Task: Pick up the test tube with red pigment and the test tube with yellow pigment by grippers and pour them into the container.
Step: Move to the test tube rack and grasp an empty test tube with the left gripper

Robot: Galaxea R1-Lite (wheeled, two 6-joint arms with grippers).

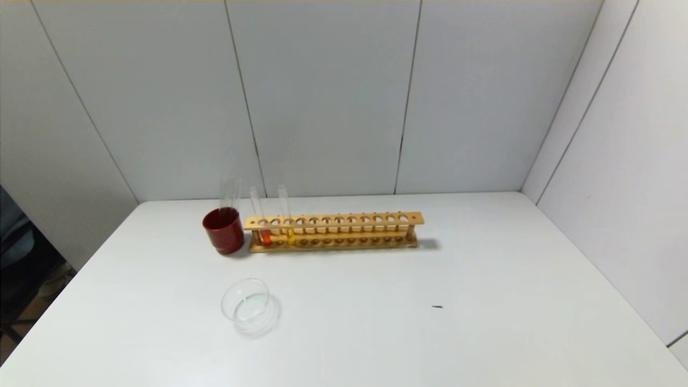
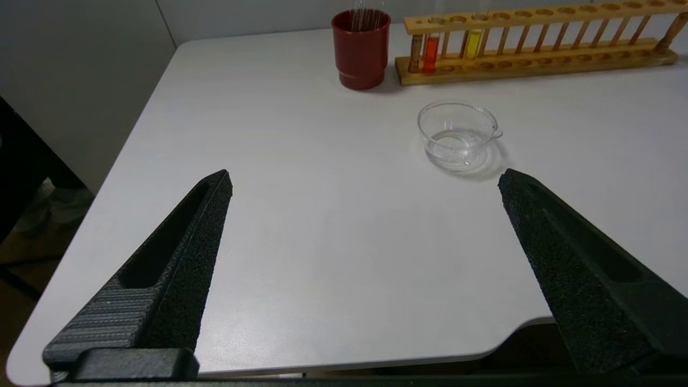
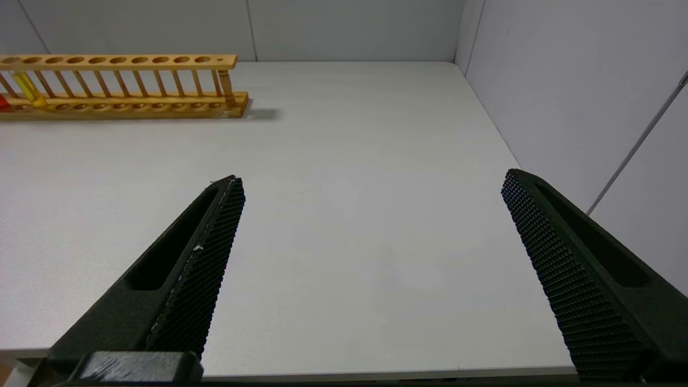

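The test tube with red pigment (image 1: pixel 265 235) stands upright at the left end of a wooden rack (image 1: pixel 333 231); it also shows in the left wrist view (image 2: pixel 430 52). The test tube with yellow pigment (image 1: pixel 289 233) stands two holes to its right, also in the left wrist view (image 2: pixel 473 44) and the right wrist view (image 3: pixel 29 90). The clear glass container (image 1: pixel 247 305) sits in front of the rack, holding a little clear liquid (image 2: pixel 457 134). My left gripper (image 2: pixel 365 180) is open and empty near the table's front left edge. My right gripper (image 3: pixel 373 180) is open and empty near the front right edge. Neither shows in the head view.
A dark red cup (image 1: pixel 223 230) with colourless tubes stands left of the rack. The white table (image 1: pixel 484 301) meets walls at the back and right. A small dark speck (image 1: pixel 437 307) lies on the table to the right of the container.
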